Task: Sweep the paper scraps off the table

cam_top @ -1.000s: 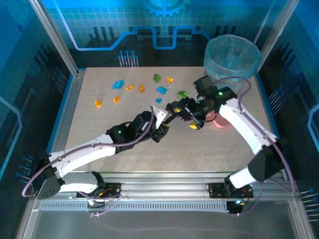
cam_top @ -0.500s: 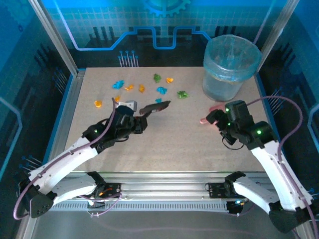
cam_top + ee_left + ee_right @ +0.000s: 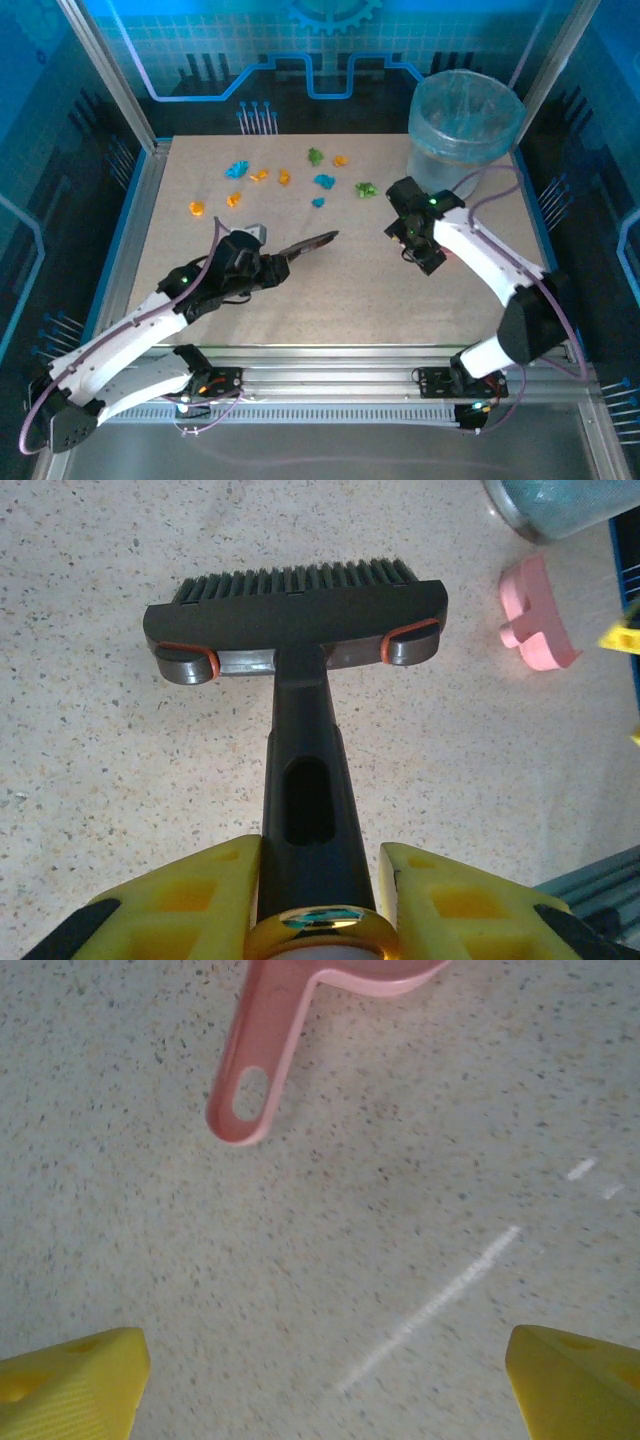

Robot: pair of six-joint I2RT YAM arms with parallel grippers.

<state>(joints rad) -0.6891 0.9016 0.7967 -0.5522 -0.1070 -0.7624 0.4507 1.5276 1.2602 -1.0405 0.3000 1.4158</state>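
Gripping brush (image 3: 300, 610) in left hand (image 3: 320, 875); hovering right hand (image 3: 325, 1375), released, near pink dustpan (image 3: 262, 1055) handle. Next: seizing dustpan, then sweeping far paper scraps (image 3: 323, 181).

**White shells, black joints, yellow fingers**

The left arm (image 3: 130, 325) and the right arm (image 3: 480, 255) both have glossy white shells between black joint housings, and each shows a small green light. A thin purple-grey cable (image 3: 217, 240) loops loosely along each arm. The black bases (image 3: 205, 382) have orange details. The left end effector (image 3: 320, 852) and the right end effector (image 3: 325, 1360) have chunky ribbed yellow fingers (image 3: 75, 1375). A brass-coloured ring (image 3: 320, 935) sits between the left pair.
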